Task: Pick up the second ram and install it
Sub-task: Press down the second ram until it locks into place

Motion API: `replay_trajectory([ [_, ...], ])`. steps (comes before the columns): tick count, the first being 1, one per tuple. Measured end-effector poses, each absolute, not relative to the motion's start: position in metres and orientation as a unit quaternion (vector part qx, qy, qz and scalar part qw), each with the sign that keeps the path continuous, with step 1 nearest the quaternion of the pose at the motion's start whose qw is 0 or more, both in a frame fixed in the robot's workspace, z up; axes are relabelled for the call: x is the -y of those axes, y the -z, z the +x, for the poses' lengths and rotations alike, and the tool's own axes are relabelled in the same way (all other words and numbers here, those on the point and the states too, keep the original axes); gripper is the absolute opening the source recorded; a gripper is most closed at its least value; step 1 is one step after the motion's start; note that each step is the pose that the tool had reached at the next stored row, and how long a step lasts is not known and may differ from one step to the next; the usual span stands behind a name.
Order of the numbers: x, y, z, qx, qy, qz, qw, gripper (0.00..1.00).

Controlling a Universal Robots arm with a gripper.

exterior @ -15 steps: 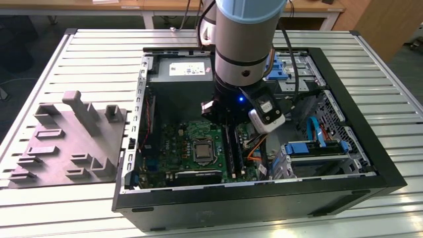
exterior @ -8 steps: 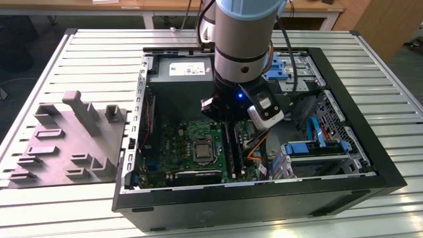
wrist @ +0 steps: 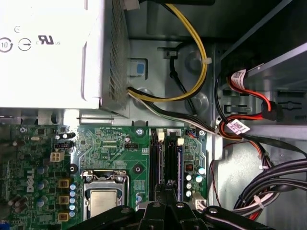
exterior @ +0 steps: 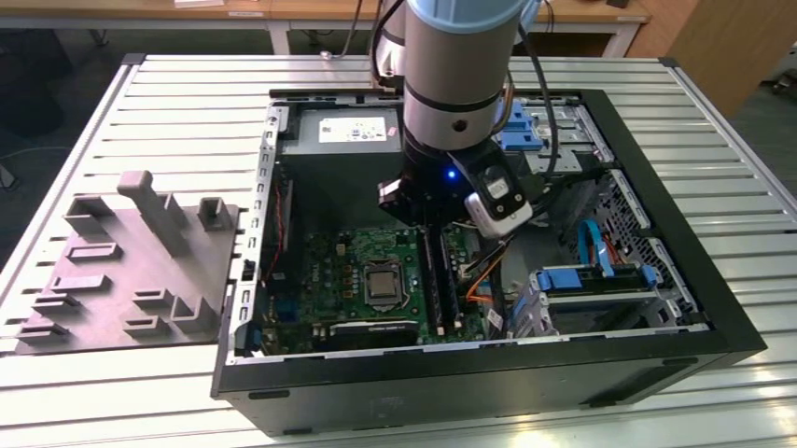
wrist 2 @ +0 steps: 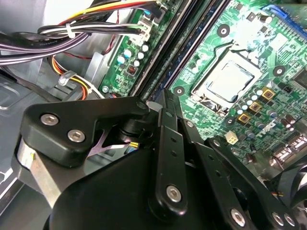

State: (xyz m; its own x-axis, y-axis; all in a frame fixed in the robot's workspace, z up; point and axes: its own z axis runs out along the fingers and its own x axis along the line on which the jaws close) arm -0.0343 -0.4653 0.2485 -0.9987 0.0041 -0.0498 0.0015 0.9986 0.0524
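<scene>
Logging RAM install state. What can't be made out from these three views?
- Gripper fingertips: hidden by the arm in the exterior view. It is shut, going by the wrist views.
- Second ram: whether held or seated cannot be told; memory slots run under the gripper.
- Slot latches: too small in the exterior view.

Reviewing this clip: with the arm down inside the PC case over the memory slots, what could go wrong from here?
1. The gripper sits low over the narrow memory slots; a slight misalignment could press on a slot's edge or the motherboard.
2. The cable bundle and yellow wires lie close beside the slots and might snag the arm.
3. The processor socket nearby could be knocked.
</scene>
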Motion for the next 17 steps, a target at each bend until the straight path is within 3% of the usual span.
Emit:
replay_trajectory([
  [17, 0.4622, -0.2477, -0.0275, -0.999, -0.026, 0.001, 0.025, 0.10],
])
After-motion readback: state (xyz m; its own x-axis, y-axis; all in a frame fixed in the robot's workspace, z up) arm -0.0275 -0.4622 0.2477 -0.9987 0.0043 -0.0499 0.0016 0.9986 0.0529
